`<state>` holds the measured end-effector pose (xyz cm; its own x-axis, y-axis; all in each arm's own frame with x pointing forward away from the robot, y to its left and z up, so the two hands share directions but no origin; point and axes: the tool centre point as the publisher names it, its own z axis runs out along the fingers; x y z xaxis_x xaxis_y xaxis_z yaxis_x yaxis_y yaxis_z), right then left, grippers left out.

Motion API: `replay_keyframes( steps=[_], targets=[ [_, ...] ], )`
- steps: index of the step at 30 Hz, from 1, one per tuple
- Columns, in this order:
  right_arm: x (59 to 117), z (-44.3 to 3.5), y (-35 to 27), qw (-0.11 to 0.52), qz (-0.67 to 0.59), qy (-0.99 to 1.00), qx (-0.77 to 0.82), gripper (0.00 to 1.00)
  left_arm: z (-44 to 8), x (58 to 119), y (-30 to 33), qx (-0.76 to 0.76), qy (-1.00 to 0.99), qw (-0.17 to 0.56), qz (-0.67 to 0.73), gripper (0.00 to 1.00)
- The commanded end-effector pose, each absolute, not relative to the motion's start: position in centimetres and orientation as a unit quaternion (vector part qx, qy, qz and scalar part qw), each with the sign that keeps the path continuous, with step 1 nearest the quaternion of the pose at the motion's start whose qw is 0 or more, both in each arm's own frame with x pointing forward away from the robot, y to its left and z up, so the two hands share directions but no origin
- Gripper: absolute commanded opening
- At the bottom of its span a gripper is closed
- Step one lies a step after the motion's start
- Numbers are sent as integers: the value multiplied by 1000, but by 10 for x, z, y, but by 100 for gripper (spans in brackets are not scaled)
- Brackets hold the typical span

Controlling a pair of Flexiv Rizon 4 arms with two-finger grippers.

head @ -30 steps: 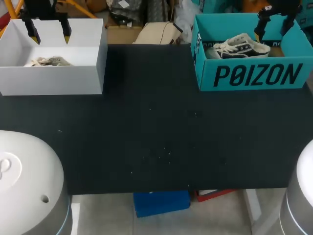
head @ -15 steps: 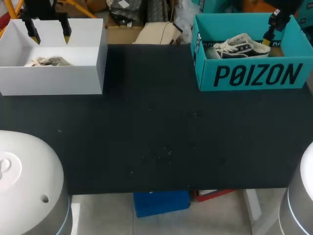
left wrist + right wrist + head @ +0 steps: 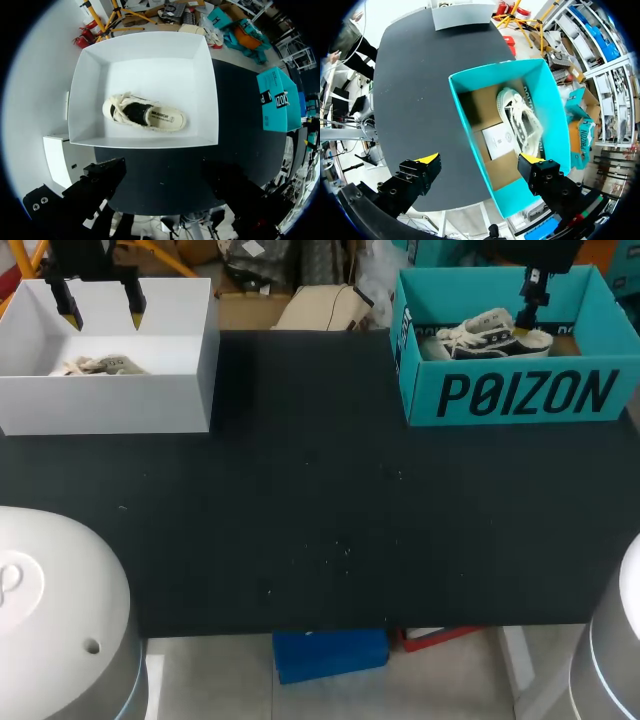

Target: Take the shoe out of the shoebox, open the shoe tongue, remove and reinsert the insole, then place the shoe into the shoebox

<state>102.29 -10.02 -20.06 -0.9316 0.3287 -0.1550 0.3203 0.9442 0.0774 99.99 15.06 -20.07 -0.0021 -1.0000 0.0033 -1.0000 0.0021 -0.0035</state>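
1. Black surface (image 3: 320,500): carries two open shoeboxes at its far edge, well apart, one toward each far corner.

2. White open-top cardboard shoebox (image 3: 110,390): stands on the left arm's side. A cream low-top canvas shoe (image 3: 145,114) lies on its sole on the box floor. The shoe is close to the box's near wall, and its dark opening faces up.

3. Left pincer (image 3: 102,310): hangs above the white shoebox, over its near edge. Its two fingers are spread wide apart and hold nothing. They are clear of the cream shoe and of the box walls.

4. Teal open-top cardboard shoebox (image 3: 470,95): stands on the right arm's side and has a brown floor. A dark low-top canvas shoe with white laces (image 3: 490,335) lies inside, close along one long wall. A white card (image 3: 500,140) lies flat on the floor just beside it.

5. Right pincer (image 3: 479,160): positioned above the teal shoebox. Its fingers are spread apart and grip nothing. The dark shoe lies below and ahead of them, untouched.
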Motion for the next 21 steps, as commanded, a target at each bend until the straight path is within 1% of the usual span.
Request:
replay_keyframes(
  steps=[1,2,3,5,6,7,8,10,11,12,13,14,15,16,17,18,20,21],
  targets=[
    [1043,-211,-91,75,5,986,149,100,-200,1000,151,-707,708,0,-2,100],
    [1048,-214,-89,72,8,987,146,92,-200,1000,151,-707,708,0,-2,100],
    [1050,-216,-87,71,9,987,145,89,-200,1000,151,-707,708,0,-2,100],
    [1057,-223,-84,71,6,990,124,60,-200,1000,151,-707,708,0,-2,100],
    [1061,-227,-84,69,1,991,117,68,-200,1000,151,-707,708,0,-2,100],
    [1065,-230,-83,67,2,991,115,87,-200,1000,151,-707,708,0,-2,100],
    [1070,-234,-82,66,4,991,114,90,-200,1000,151,-707,708,0,-2,100],
    [1080,-241,-81,65,3,992,107,64,-200,1000,151,-707,708,0,-2,100],
    [1087,-246,-81,61,4,993,103,73,-200,1000,151,-707,708,0,-2,100],
    [1092,-250,-81,58,4,993,98,86,-200,1000,151,-707,708,0,-2,100],
    [1096,-253,-81,58,4,994,97,89,-200,1000,151,-707,708,0,-2,100],
    [1105,-259,-82,58,4,994,97,69,-200,1000,151,-707,708,0,-2,100],
    [1109,-261,-83,58,4,994,96,63,-200,1000,151,-707,708,0,-2,100],
    [1117,-266,-84,56,5,994,95,70,-200,1000,151,-707,708,0,-2,100],
    [1122,-269,-85,56,6,994,94,66,-200,1000,151,-707,708,0,-2,100],
    [1128,-273,-87,55,6,994,92,65,-200,1000,151,-707,708,0,-2,100],
    [1136,-280,-90,51,9,994,93,57,-200,1000,151,-707,708,0,-2,100],
    [1142,-286,-93,51,7,994,92,47,-200,1000,151,-707,708,0,-2,100]
  ],
)
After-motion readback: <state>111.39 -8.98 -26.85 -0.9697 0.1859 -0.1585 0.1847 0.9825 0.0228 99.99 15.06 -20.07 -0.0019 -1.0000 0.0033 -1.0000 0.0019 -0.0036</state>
